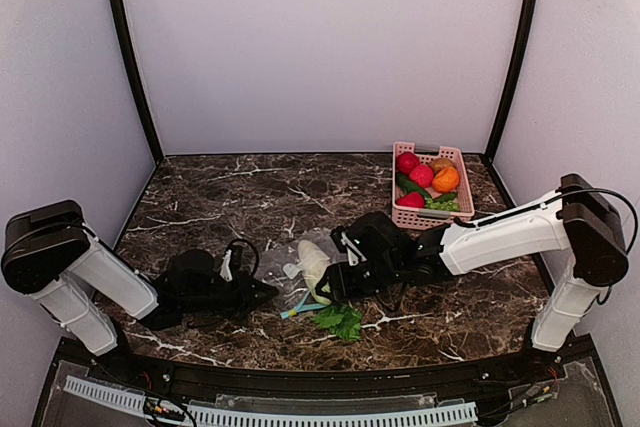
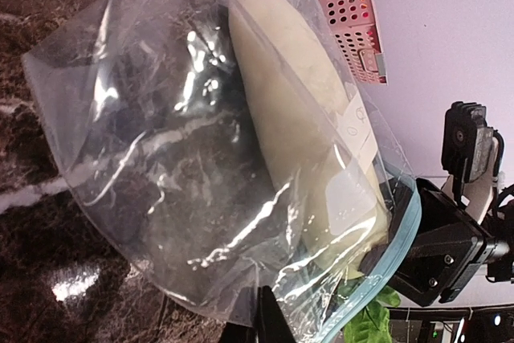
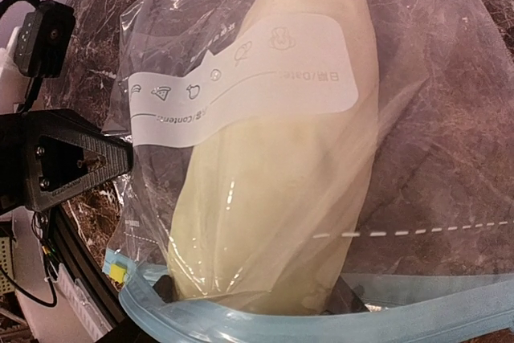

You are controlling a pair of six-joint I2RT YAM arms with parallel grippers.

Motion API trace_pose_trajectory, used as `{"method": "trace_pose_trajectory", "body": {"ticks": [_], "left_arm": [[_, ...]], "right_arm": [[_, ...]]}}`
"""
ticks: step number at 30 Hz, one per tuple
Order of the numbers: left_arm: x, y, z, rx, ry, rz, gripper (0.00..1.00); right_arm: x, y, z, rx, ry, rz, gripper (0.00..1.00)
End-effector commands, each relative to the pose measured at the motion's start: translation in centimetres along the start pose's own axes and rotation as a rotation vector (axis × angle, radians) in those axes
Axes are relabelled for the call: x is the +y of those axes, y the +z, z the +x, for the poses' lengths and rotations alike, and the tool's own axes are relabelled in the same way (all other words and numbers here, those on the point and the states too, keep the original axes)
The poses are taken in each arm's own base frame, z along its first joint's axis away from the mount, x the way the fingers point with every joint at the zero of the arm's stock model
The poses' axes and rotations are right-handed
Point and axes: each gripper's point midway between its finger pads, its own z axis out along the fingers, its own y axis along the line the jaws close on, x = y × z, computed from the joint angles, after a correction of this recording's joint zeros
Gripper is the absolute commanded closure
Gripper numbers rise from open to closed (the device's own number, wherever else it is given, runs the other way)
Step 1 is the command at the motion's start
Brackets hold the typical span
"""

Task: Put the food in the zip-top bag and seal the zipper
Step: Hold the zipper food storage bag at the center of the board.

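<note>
One piece of the food is mostly bagged: the pale whitish-green elongated toy gourd (image 3: 273,182) lies lengthwise inside the clear, crinkly plastic zip-top bag (image 2: 161,158). Its blunt end sits just behind the teal-blue zipper strip (image 3: 321,319) along the mouth. The bag rests flat on the dark marble worktop (image 1: 220,197), its whitish label patch (image 3: 249,94) facing up.

The mouth is turned toward the right claw (image 1: 335,285), which is right at it. In the right wrist view, dark finger parts flank the gourd's end beneath the strip. They are mostly hidden, so I cannot tell whether they pinch the gourd or stand loose around it. This placement probably serves to push the gourd deep enough for the strip to close.

The left claw (image 1: 265,292) meets the bag's left side edge, near the mouth, likely bracing it against sliding. Whether it is spread or pressed together I cannot tell.

The gourd's leafy green top sticks out of the mouth, still unbagged. Well apart, a pink slotted plastic basket (image 1: 425,218) holds more toy produce.
</note>
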Motion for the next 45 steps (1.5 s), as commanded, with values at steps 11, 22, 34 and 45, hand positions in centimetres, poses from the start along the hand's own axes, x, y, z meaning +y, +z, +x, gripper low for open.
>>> {"method": "trace_pose_trajectory", "body": {"ticks": [11, 22, 34, 45], "left_arm": [[-3.0, 0.4, 0.6, 0.051, 0.047, 0.076, 0.99], [-4.3, 0.5, 3.2, 0.084, 0.119, 0.019, 0.99], [-5.1, 1.2, 6.2, 0.173, 0.154, 0.039, 0.99], [-6.4, 0.5, 4.9, 0.096, 0.123, 0.075, 0.99]], "right_arm": [[-0.7, -1.2, -3.0, -0.157, 0.199, 0.018, 0.69], [-1.6, -3.1, -4.8, -0.267, 0.321, -0.005, 0.7], [-3.4, -3.2, -4.9, -0.267, 0.432, -0.024, 0.6], [-2.5, -3.5, -2.9, -0.164, 0.328, -0.047, 0.32]]}}
